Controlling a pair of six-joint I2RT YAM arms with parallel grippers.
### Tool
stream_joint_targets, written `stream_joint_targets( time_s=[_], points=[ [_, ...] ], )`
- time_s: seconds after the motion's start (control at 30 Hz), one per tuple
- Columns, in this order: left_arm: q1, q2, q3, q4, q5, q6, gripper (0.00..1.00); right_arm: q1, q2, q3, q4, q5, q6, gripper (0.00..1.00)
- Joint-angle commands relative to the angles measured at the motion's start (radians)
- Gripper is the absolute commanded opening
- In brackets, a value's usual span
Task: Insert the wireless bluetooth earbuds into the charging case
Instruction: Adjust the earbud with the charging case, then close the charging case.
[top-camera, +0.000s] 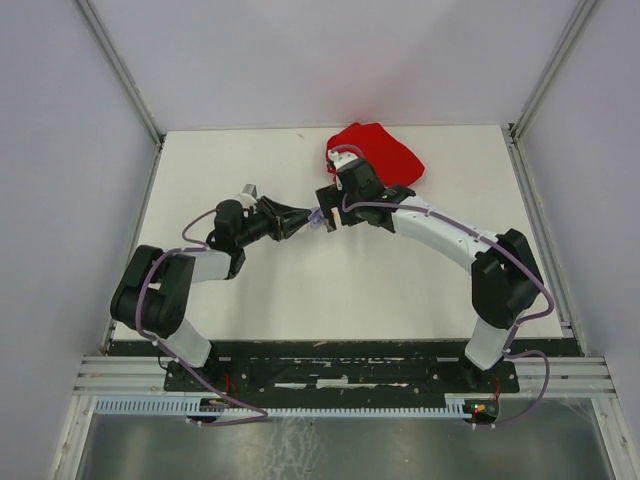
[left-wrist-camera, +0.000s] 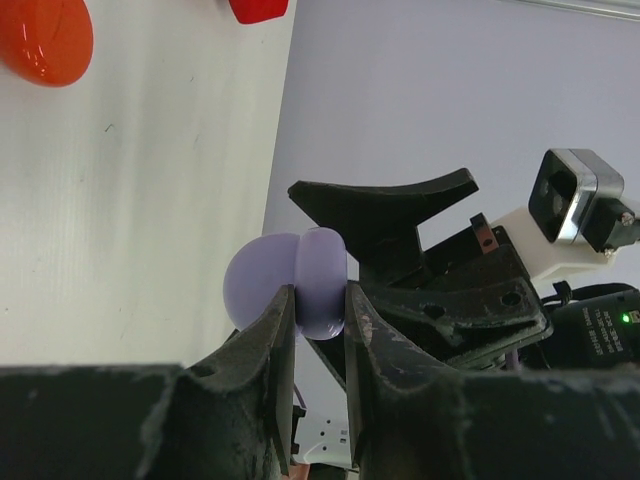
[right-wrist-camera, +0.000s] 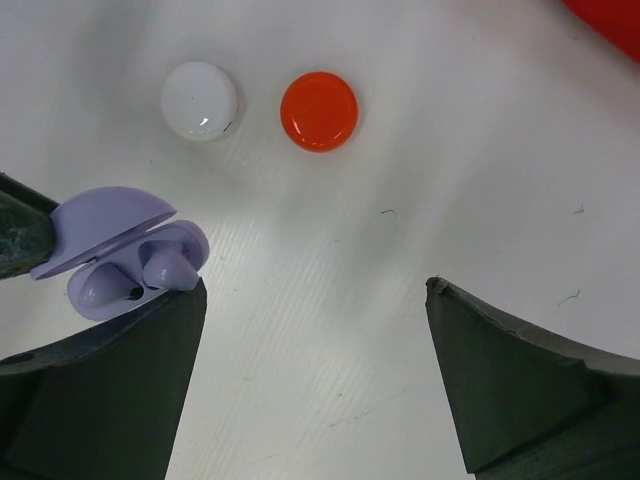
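My left gripper (left-wrist-camera: 320, 300) is shut on an open lilac charging case (left-wrist-camera: 300, 285) and holds it above the table. In the right wrist view the case (right-wrist-camera: 100, 290) shows its raised lid and a lilac earbud (right-wrist-camera: 162, 266) sitting in it, part of it sticking up. My right gripper (right-wrist-camera: 315, 290) is open and empty, with its left finger (right-wrist-camera: 120, 390) right beside the case. In the top view the two grippers meet mid-table, left (top-camera: 308, 219) and right (top-camera: 332, 205), around the case (top-camera: 318, 218). No loose earbuds are in view.
A white round case (right-wrist-camera: 200, 100) and a red round case (right-wrist-camera: 318, 110) lie closed on the white table (right-wrist-camera: 400, 180). The red case also shows in the left wrist view (left-wrist-camera: 40, 40). A red cloth (top-camera: 385, 150) lies at the table's back, behind the right wrist.
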Motion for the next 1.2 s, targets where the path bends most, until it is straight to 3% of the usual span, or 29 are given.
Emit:
stream_joint_targets(
  time_s=[0.0,0.23,0.37,0.6,0.83,0.97,1.17],
  points=[
    [-0.012,-0.041,-0.013,0.022,0.006,0.052,0.03,-0.028,0.004,0.048,0.01,0.036,0.013,0.99],
    [-0.015,-0.037,-0.001,0.018,-0.001,0.05,0.03,-0.055,0.002,0.041,0.009,0.057,0.013,0.99],
    [-0.014,-0.024,0.027,0.017,-0.027,0.033,0.03,-0.056,-0.082,-0.046,0.084,0.108,-0.019,0.99],
    [-0.036,-0.019,0.038,0.039,-0.218,-0.061,0.03,-0.056,-0.288,-0.405,0.517,0.162,-0.103,0.99],
    [-0.115,0.02,0.051,0.04,-0.421,-0.242,0.03,-0.055,-0.314,-0.742,1.114,0.056,-0.194,0.99],
    [-0.172,0.045,0.068,0.04,-0.496,-0.344,0.03,-0.041,-0.247,-0.818,1.334,0.016,-0.237,0.99],
    [-0.258,0.03,0.12,-0.116,-0.608,-0.399,0.03,0.027,-0.133,-0.785,1.429,0.046,-0.296,0.99]
  ],
)
